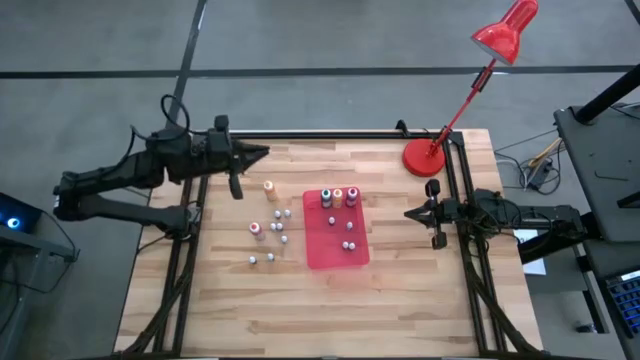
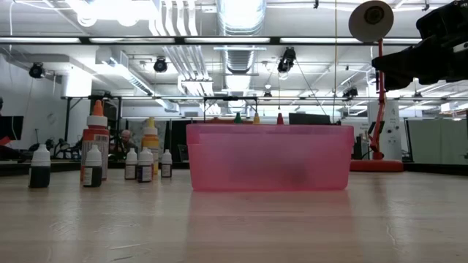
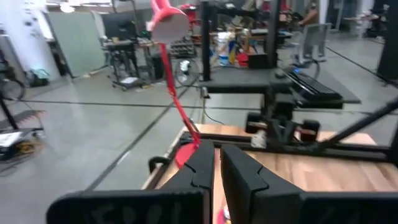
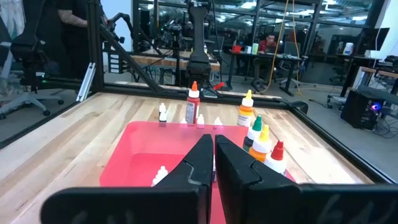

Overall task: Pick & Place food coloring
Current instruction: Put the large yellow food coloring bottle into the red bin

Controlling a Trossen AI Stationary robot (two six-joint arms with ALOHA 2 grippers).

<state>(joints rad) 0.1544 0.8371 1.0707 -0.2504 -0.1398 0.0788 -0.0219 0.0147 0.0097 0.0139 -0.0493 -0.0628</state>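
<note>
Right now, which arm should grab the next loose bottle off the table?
Probably left. The left hand sits above the loose bottles, which lie on the left of the red tray. The right hand waits beyond the tray, so it would have to reach across it.

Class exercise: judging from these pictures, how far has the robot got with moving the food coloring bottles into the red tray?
Partly done. Several bottles already stand in the red tray. Nothing is in hand: the left gripper and right gripper both hang empty at the table's sides with jaws shut. Still left: the large orange-capped and yellow-capped bottles and the cluster of small bottles on the wood beside the tray.
</note>
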